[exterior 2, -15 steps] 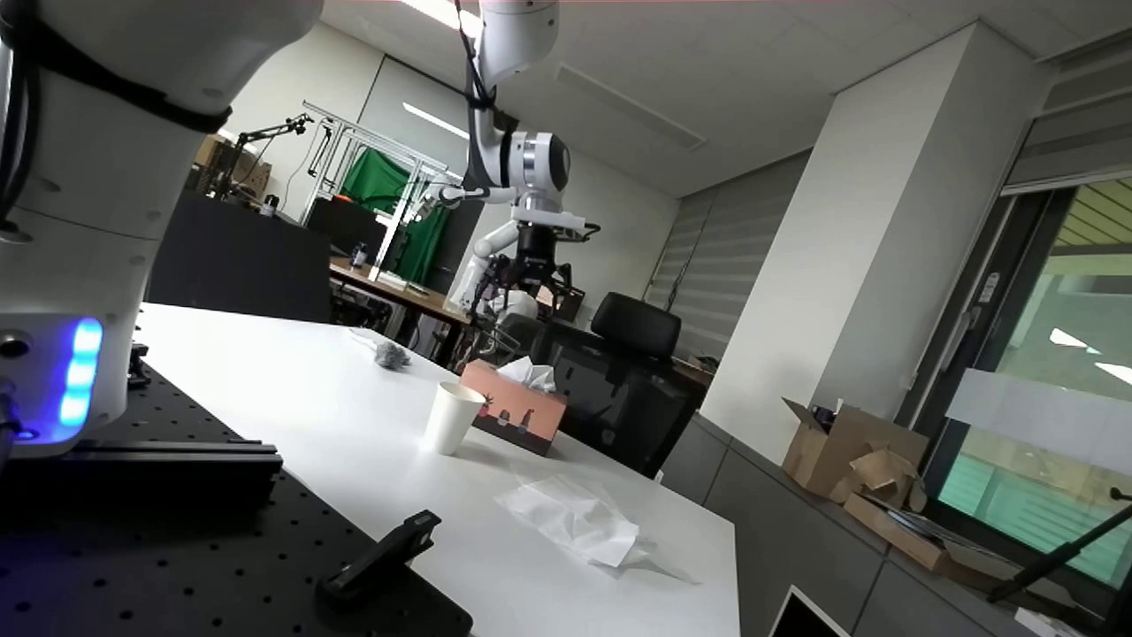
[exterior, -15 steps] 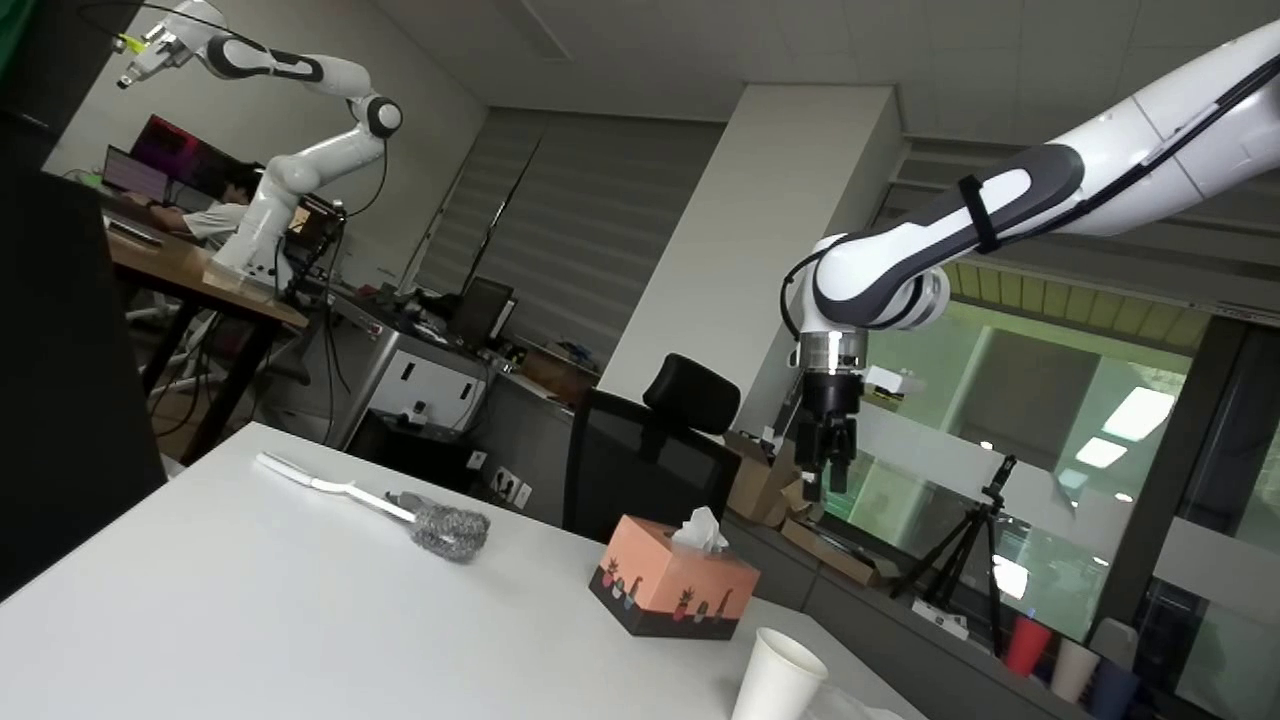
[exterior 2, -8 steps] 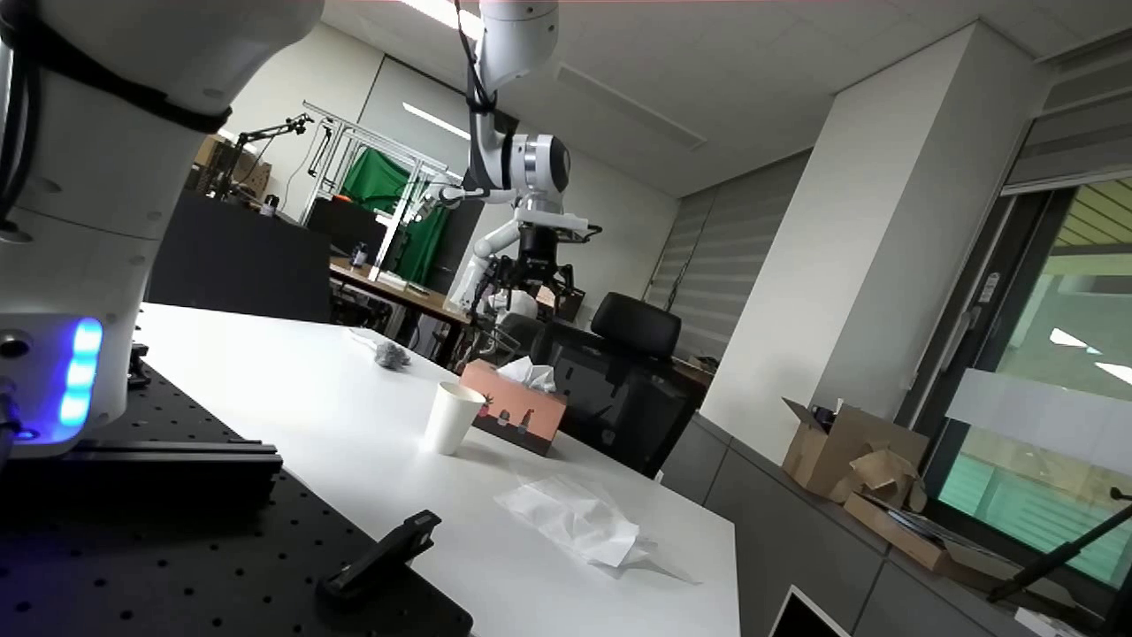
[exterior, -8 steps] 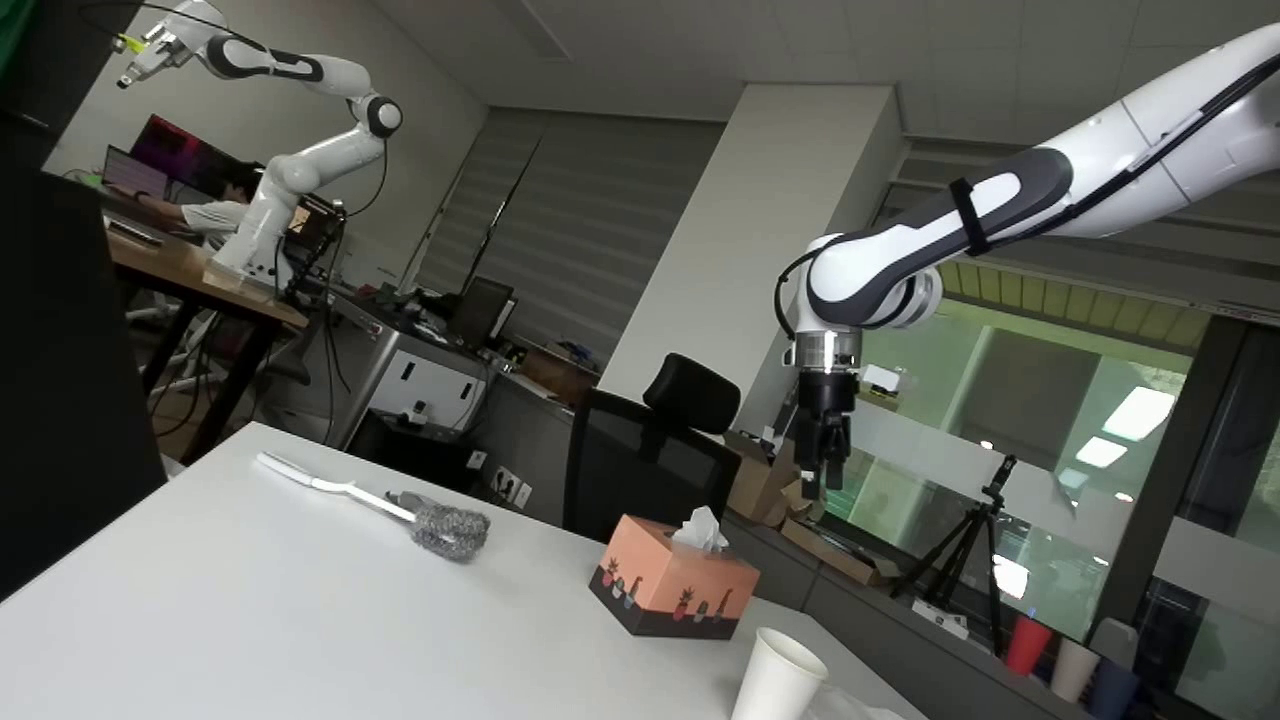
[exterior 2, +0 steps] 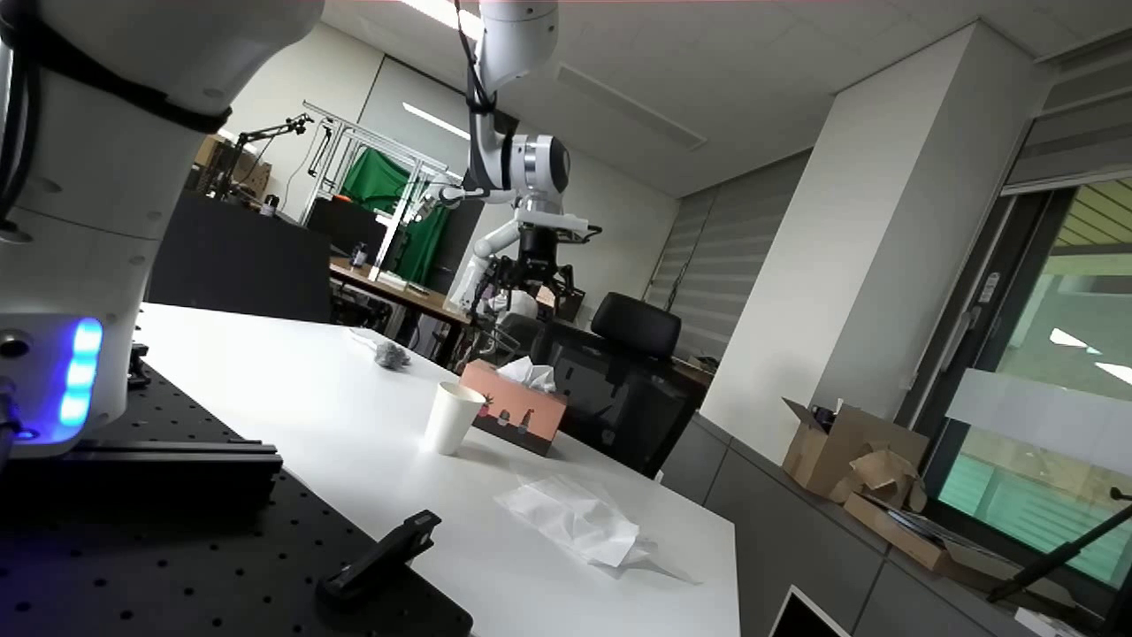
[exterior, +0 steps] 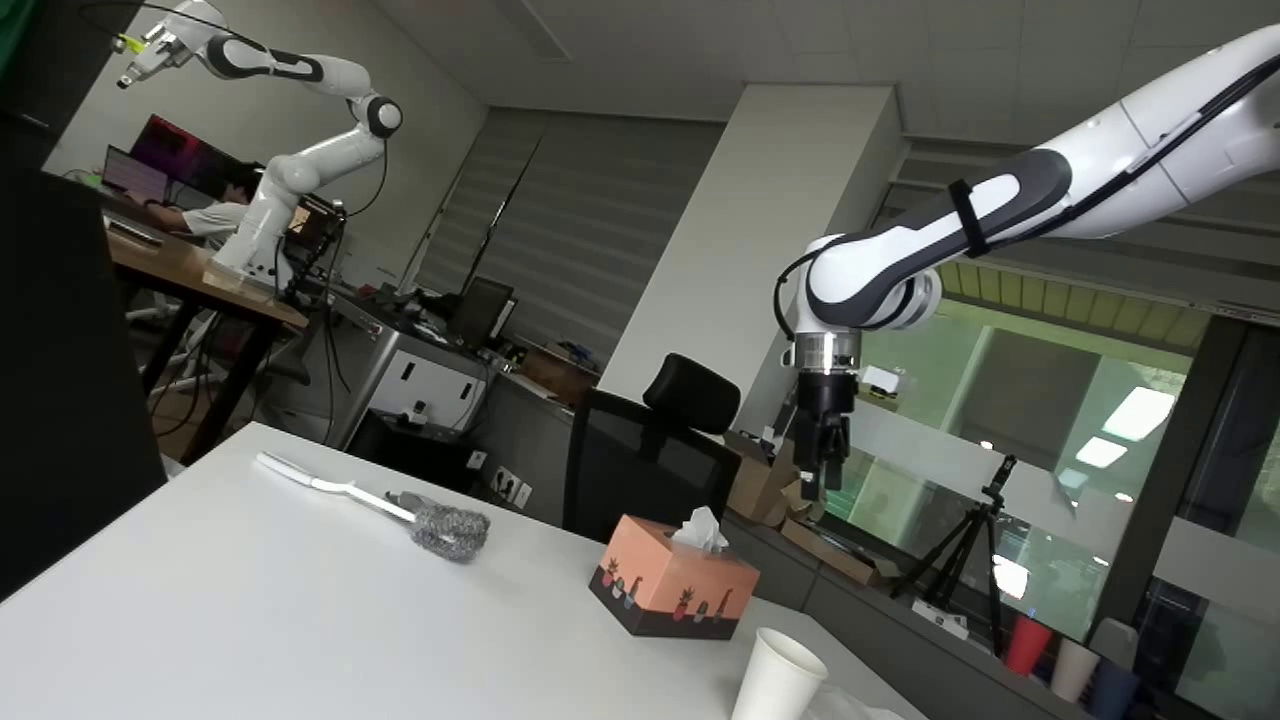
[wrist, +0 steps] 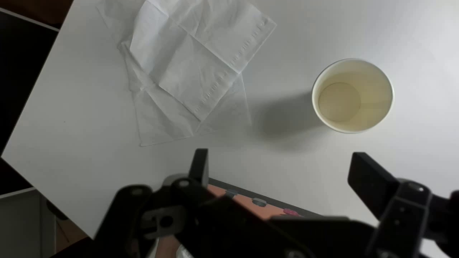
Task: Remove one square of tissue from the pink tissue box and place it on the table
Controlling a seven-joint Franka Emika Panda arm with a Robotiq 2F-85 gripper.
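Clear air separates the pincer (wrist: 279,159) from the tissue box (exterior: 675,580) below it. Bare table (wrist: 308,179) shows between the box and an upright paper cup (wrist: 353,96); low, loose tissue (wrist: 197,64) lies near the cup. A black chair (exterior: 650,460) blocks the way behind the box.

Tissue (exterior 2: 577,524), apparently rumpled, on table (exterior 2: 336,402)

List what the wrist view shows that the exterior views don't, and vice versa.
Wrist view only: the inside bottom of the paper cup and embossed marks along edges of the loose tissue.
Exterior views only: the grey-headed brush and, in the background, a second robot arm.
Shared: the open gripper, the pink tissue box, the white table, and the cup and tissue themselves.
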